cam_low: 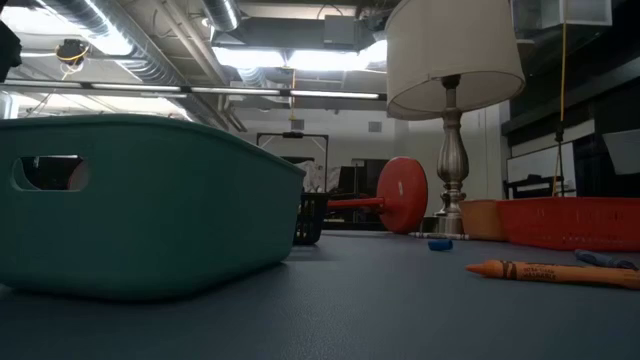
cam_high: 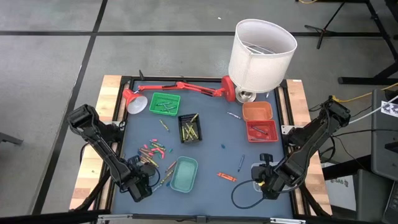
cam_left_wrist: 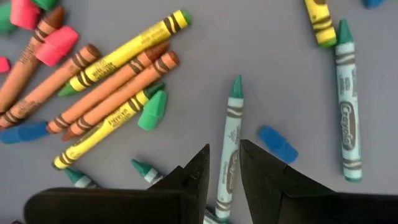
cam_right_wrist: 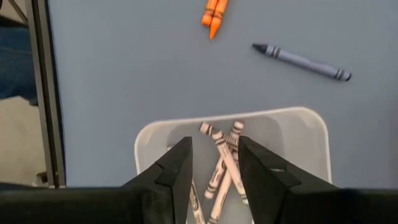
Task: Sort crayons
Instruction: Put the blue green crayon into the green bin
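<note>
Many crayons lie loose on the blue-grey mat left of a teal tray. My left gripper points down over this pile, open. In the left wrist view its fingers stand on either side of a pale green crayon that lies flat on the mat, with a gap showing beside it. Yellow, orange and brown crayons lie close by. My right gripper is open above a small white tray holding several pinkish-peach crayons; nothing is between its fingers.
A white-shaded lamp and a red desk lamp stand at the far edge. Green, black, orange and red trays sit mid-table. Orange crayons and a grey-blue one lie left of the white tray.
</note>
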Tool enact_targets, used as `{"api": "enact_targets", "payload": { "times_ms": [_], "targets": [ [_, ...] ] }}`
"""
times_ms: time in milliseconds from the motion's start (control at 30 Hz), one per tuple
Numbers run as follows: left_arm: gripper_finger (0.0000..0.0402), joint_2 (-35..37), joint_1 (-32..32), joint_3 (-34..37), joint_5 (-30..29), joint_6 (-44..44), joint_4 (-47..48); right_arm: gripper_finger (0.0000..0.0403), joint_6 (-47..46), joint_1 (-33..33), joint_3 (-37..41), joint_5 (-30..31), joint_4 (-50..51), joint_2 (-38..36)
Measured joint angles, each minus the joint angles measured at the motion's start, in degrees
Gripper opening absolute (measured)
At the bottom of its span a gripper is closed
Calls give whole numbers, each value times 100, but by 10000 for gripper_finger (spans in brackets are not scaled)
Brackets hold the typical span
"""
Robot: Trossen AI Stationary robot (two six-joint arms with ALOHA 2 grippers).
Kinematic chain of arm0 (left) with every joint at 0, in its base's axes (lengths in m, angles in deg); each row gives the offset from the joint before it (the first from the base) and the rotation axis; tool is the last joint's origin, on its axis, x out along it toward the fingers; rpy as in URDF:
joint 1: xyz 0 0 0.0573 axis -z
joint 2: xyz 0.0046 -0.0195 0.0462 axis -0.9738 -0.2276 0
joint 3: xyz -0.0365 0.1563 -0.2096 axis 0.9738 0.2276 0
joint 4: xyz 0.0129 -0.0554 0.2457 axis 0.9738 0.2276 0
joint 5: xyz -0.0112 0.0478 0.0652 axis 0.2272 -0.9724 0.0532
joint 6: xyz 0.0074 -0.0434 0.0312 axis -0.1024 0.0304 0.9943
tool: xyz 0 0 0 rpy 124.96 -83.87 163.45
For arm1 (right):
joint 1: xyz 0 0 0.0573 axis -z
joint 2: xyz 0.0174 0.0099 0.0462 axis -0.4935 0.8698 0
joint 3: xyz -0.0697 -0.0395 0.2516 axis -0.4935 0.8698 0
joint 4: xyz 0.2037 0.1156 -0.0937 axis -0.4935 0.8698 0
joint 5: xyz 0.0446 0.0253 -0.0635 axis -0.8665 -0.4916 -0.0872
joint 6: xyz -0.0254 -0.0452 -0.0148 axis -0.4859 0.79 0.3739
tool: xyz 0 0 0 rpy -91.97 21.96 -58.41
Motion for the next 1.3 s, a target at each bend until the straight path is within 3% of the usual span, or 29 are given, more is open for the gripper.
{"api": "enact_targets", "payload": {
  "times_ms": [467,833,1300],
  "targets": [
    [73,0,-7,0,-647,-2,-239,127,-1,0,0,277,-24,0],
    [72,0,-195,425,-604,-9,-971,127,-1,0,0,459,-28,0],
    [72,13,-289,715,-598,-22,-1152,127,-1,0,0,459,-30,0]
  ]
}}
